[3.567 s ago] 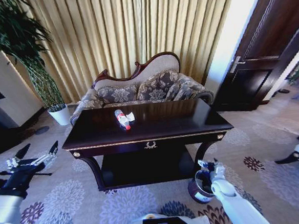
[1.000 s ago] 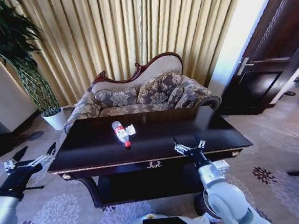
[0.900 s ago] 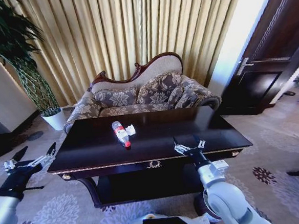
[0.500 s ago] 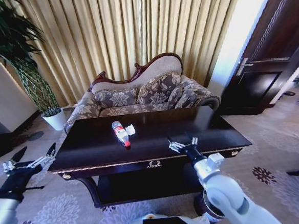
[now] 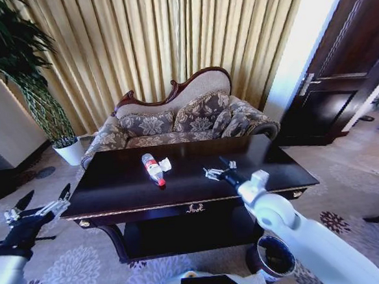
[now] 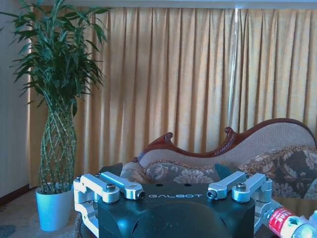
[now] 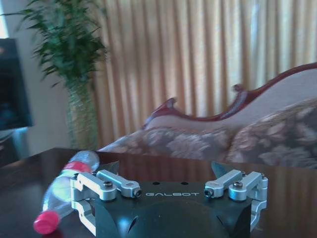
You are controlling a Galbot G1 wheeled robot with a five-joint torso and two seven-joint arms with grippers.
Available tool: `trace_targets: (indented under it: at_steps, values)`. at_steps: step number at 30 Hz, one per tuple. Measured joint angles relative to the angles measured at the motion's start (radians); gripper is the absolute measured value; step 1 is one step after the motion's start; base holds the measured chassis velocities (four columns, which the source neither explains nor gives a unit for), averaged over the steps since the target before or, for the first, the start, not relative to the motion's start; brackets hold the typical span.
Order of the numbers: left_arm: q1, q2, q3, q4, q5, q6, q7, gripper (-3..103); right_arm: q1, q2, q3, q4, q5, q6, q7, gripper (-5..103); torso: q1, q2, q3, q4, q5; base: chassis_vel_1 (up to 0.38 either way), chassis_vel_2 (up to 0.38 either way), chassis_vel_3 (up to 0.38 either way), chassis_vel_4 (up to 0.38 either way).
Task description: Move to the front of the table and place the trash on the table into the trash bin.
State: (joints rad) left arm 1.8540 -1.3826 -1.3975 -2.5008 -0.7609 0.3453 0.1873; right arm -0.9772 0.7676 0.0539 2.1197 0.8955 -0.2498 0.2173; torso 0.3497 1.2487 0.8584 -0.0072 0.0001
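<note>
A: What's the biggest thing in front of the robot?
B: The dark counter [image 5: 114, 186], with a sofa [image 5: 181, 120] behind it.

A: And the bin?
B: The trash bin [image 5: 273, 256] stands on the carpet by the counter's right front leg.

A: The arms?
B: The right end effector [image 5: 220, 172] hovers over the counter, fingers spread wide. The left end effector [image 5: 39, 203] waits off the counter's left end, fingers wide too.

A: The trash?
B: The bottle [image 5: 153, 168] lies mid-counter, red cap toward the front, a crumpled tissue [image 5: 166, 164] touching its right side.
</note>
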Motion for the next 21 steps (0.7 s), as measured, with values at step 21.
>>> trace_targets:
  at_steps: [21]
  values:
    - [-0.002,-0.045,-0.019,0.0,0.019,-0.002,0.007,100,0.542,0.136,-0.437,-0.305,0.118,-0.029,-0.227,100,0.0,0.0,0.0,0.0,-0.0002,0.0,0.0,0.0,0.0]
